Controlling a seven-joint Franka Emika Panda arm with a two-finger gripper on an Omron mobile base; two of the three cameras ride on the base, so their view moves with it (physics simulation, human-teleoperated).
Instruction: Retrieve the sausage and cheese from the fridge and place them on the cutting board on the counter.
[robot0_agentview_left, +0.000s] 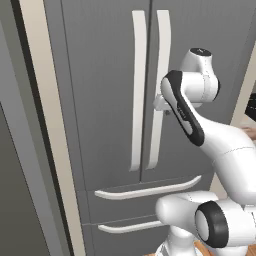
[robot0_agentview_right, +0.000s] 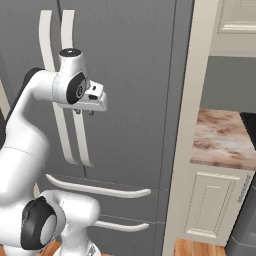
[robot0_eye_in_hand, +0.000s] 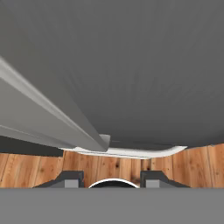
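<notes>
Jaws part-open, gripping nothing; gripper (robot0_agentview_right: 84, 111) beside right door handle (robot0_agentview_right: 75, 100). Fridge (robot0_agentview_left: 105, 100) shut at 12 o'clock, nothing retrieved yet.

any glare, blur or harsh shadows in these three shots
Left base view: flat, even light on the fridge, no glare, edges slightly soft. Right base view: same flat light, with the counter evenly lit. Hand view: door handle seen very close and steeply foreshortened, shaded in soft gradients; the wood floor below is sharp.
</notes>
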